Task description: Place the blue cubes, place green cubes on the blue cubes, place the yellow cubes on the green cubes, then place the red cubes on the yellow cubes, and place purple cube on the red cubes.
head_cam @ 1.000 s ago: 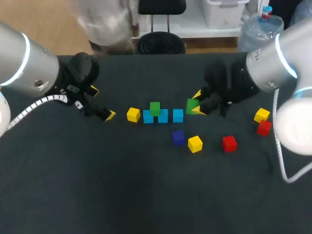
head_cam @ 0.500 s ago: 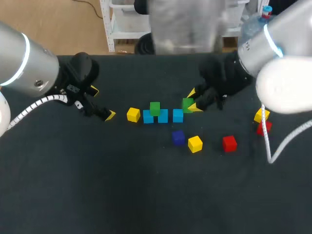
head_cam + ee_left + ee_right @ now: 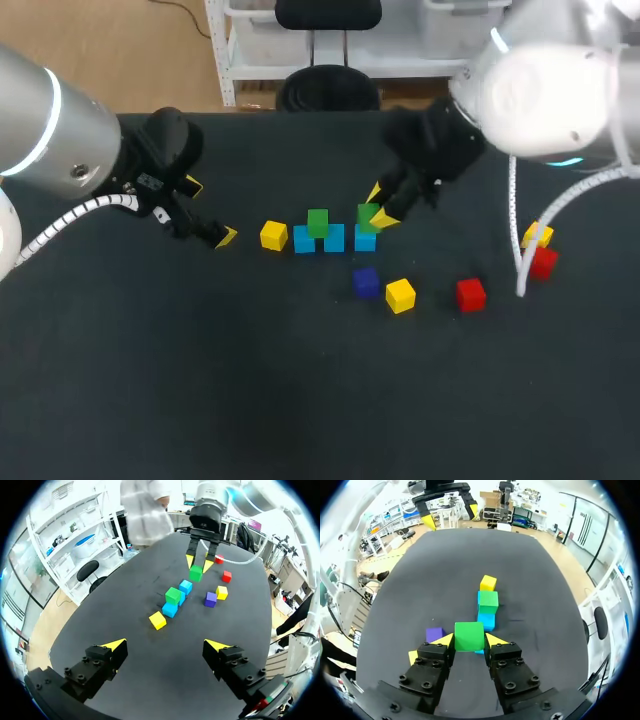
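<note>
Three blue cubes (image 3: 334, 239) lie in a row at mid-table. One green cube (image 3: 318, 221) sits on top of them toward the left end, also seen ahead of my right gripper (image 3: 488, 600). My right gripper (image 3: 378, 207) is shut on a second green cube (image 3: 367, 214), held just over the rightmost blue cube (image 3: 365, 241). The held green cube (image 3: 469, 636) fills the gap between the yellow tips. My left gripper (image 3: 210, 211) stands open and empty, left of a yellow cube (image 3: 273, 235).
In front of the row lie a purple cube (image 3: 366, 282), a yellow cube (image 3: 401, 295) and a red cube (image 3: 470, 293). Another yellow cube (image 3: 537, 235) and red cube (image 3: 543, 262) sit at the far right.
My right arm has carried the green cube leftward, from beside the row to over the rightmost blue cube. The left arm has kept still.
</note>
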Available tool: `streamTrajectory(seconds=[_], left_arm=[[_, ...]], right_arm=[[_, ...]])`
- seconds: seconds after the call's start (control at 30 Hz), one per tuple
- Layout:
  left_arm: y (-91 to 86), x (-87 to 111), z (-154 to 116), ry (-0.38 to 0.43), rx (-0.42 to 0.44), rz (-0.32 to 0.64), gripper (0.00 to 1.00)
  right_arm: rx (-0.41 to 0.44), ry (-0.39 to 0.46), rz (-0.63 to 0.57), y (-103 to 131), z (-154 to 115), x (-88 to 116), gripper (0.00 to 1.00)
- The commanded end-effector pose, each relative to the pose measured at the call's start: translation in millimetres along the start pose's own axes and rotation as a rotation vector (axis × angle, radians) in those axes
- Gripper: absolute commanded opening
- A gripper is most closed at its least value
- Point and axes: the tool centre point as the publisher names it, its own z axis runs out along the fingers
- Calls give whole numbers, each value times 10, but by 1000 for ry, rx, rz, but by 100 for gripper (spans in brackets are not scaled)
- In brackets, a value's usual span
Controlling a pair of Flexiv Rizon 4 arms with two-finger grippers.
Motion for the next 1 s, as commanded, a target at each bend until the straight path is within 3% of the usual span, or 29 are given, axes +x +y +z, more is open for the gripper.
streamTrajectory(seconds=[0.03,0.5,1.0], left_arm=[[8,13,-4,-5,3,2,100],[8,13,-4,-5,3,2,100],[8,13,-4,-5,3,2,100]], right_arm=[[-27,15,6,-48,60,-36,0],[53,33,57,-15,188,-54,0],[69,39,74,-65,277,-36,0]])
